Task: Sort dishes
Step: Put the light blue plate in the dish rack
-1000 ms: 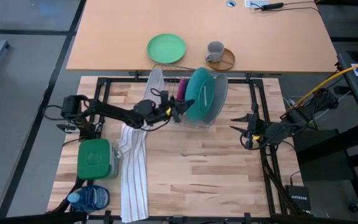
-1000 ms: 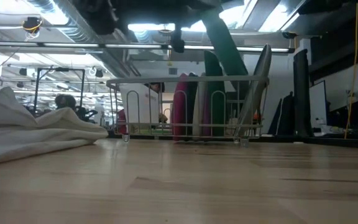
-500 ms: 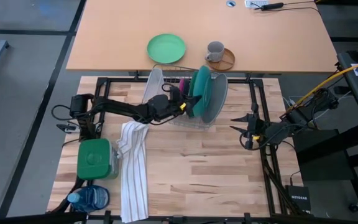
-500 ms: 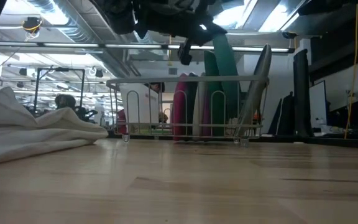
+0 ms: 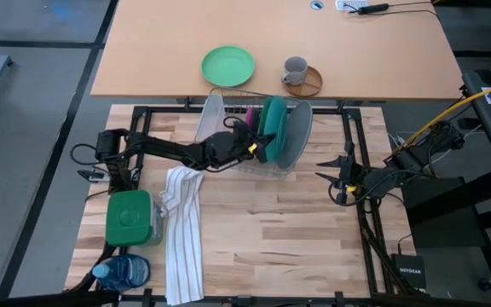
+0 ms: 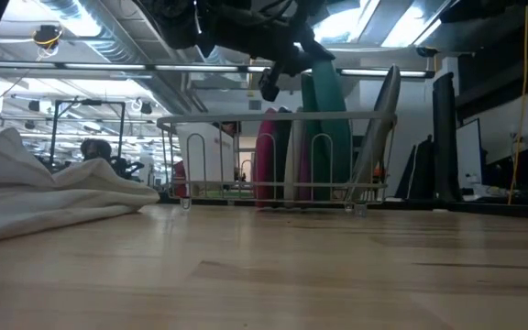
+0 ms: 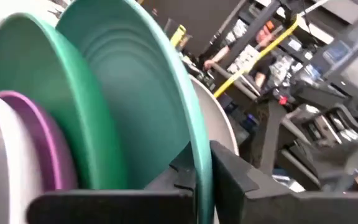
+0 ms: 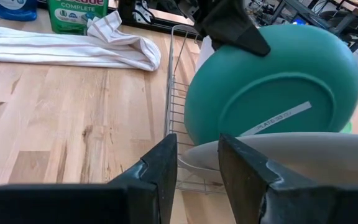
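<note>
Even overhead light fell on the counter [image 5: 262,230] with only faint shadows. From counter height, bright ceiling lights [image 6: 209,41] glared at twelve o'clock, leaving the arm a silhouette. The left wrist view was motion-blurred; the teal plate [image 7: 142,106] looked soft.

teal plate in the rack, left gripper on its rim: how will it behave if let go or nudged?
The teal plate looks rigid, so no flex. It stands on edge in the rack, so a nudge probably tips it onto the grey plate behind. The matte surface looks grippy, but the left gripper holds only its thin rim, so it could pivot.
</note>
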